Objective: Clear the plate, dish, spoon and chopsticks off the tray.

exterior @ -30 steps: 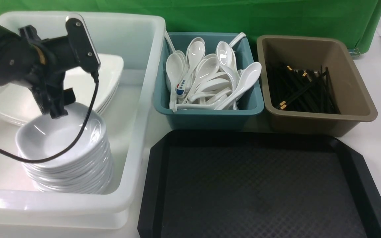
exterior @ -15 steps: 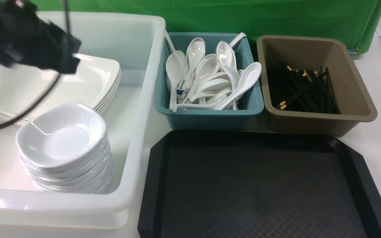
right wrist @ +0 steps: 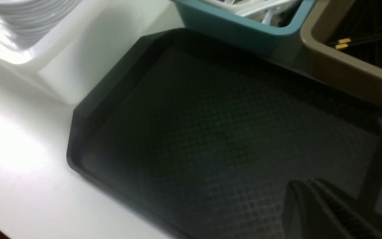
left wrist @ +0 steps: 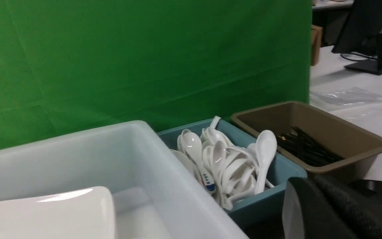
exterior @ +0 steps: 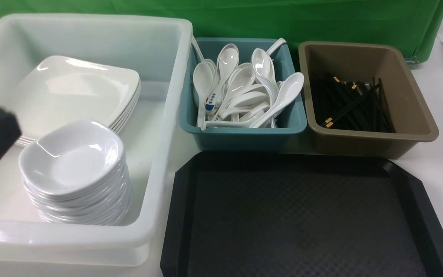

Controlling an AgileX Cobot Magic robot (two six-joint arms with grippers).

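Now, tray (exterior: 306, 215): black plastic rectangle with cut-off corners, raised rim and diamond-textured floor, nothing lying on it.
Plate (exterior: 71, 90): glossy white square with rounded corners, topmost of a short stack at the far end of the white tub (exterior: 160, 127).
Dish (exterior: 71, 157): small glossy rounded-square bowl crowning a tall ribbed-looking stack at the tub's near end.
Spoon (exterior: 283, 96): smooth white ceramic-looking soup spoon, leaning among many alike in the teal bin (exterior: 244, 134).
Chopsticks (exterior: 350, 104): thin black sticks with gold tips, heaped in the brown bin (exterior: 375, 142).
Left gripper (left wrist: 337, 212): dark, textured fingers pressed together, holding nothing, beside the tub.
Right gripper (right wrist: 327, 212): ridged dark fingers closed together, empty, above the tray's corner.
Surface (right wrist: 15, 159): plain matte white.
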